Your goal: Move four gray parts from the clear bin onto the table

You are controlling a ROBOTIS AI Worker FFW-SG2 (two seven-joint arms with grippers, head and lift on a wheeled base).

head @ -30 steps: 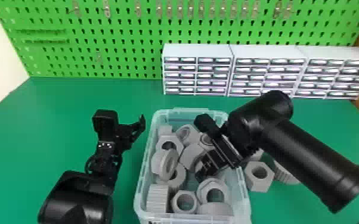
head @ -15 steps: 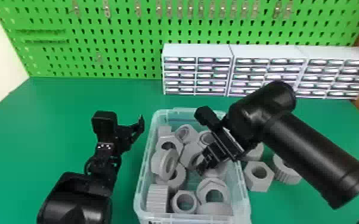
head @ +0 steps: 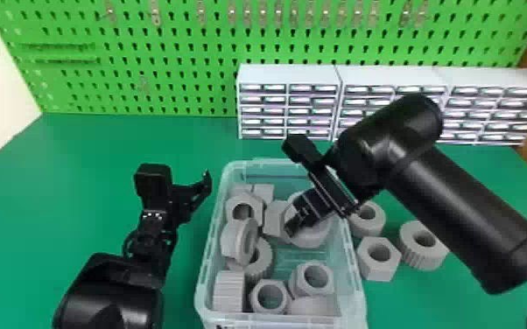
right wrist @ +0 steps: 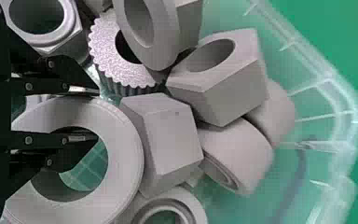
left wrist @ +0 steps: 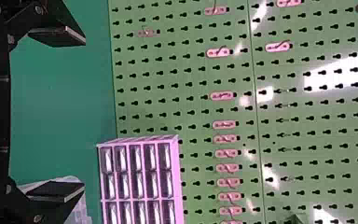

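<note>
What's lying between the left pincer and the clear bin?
Nothing but a narrow strip of bare green table lies between the left pincer and the clear bin; the head view shows that.

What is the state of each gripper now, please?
Left gripper: open, nothing between its fingers.
Right gripper: closed on the wall of a gray ring, one finger in its hole.
</note>
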